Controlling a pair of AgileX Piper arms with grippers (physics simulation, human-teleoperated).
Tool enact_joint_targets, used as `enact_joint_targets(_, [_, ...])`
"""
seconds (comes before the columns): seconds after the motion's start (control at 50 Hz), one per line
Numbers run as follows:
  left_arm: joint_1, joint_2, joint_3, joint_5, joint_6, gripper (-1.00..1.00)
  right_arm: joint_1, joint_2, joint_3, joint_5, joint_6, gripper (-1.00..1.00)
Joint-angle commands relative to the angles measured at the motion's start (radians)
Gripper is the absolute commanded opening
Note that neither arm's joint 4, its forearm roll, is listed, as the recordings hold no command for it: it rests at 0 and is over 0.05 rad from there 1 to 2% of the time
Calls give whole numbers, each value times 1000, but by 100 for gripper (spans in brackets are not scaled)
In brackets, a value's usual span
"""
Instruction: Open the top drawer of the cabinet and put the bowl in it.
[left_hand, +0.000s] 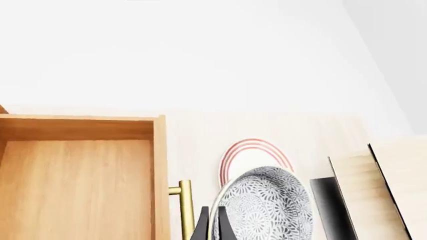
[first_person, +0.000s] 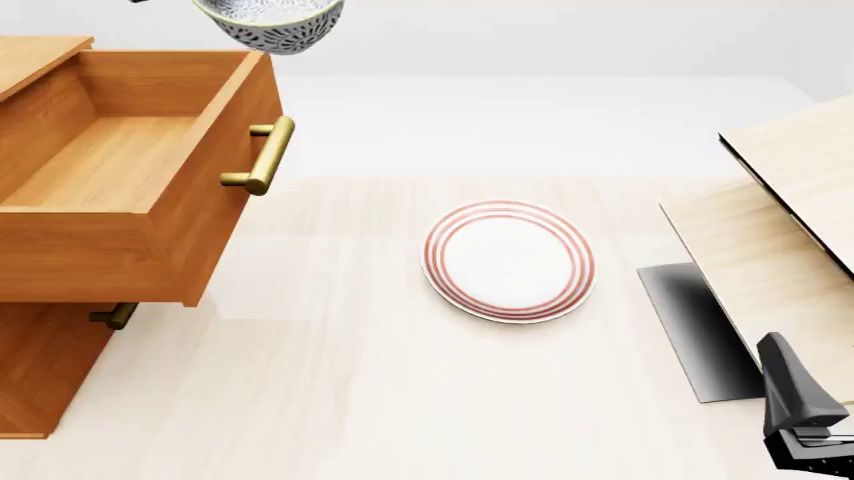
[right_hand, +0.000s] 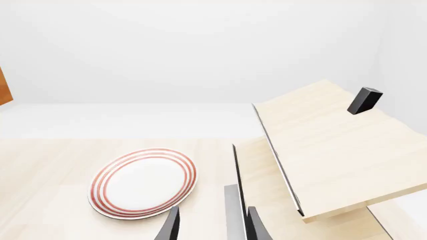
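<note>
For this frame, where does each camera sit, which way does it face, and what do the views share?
Front view: fixed above the arms' side, facing forward and down at the open top drawer, plate and lifted bowl; right gripper at the corner.
Left wrist view: behind the left gripper, looking over the bowl toward the drawer; finger tips show.
Right wrist view: behind the right gripper, facing plate and pale panels.
Shared: the plate appears in all three.

The top drawer (first_person: 120, 190) stands pulled out and open-topped, its inside bare, just beside the left fingers (left_hand: 202, 227) gripping the bowl (left_hand: 267, 207). Its brass handle (first_person: 263, 155) juts out beside them. Pale panels (right_hand: 327, 150) crowd the right fingers (right_hand: 253, 225); the plate (right_hand: 143, 182) lies opposite.
</note>
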Motion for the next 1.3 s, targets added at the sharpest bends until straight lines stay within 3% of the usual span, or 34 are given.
enact_joint_targets(0.02, [58,-58,72,-33,-21,-100,0,-1,1,0,0,100])
enact_joint_targets(0.42, [137,-159,152,-38,-65,-100,0,-1,1,0,0,100])
enact_joint_targets(0.44, [146,-178,170,-48,-89,-100,0,-1,1,0,0,100])
enact_joint_targets(0.64, [188,-224,227,-52,-91,-100,0,-1,1,0,0,100])
enact_joint_targets(1.3, [292,-357,437,-136,-190,-100,0,-1,1,0,0,100])
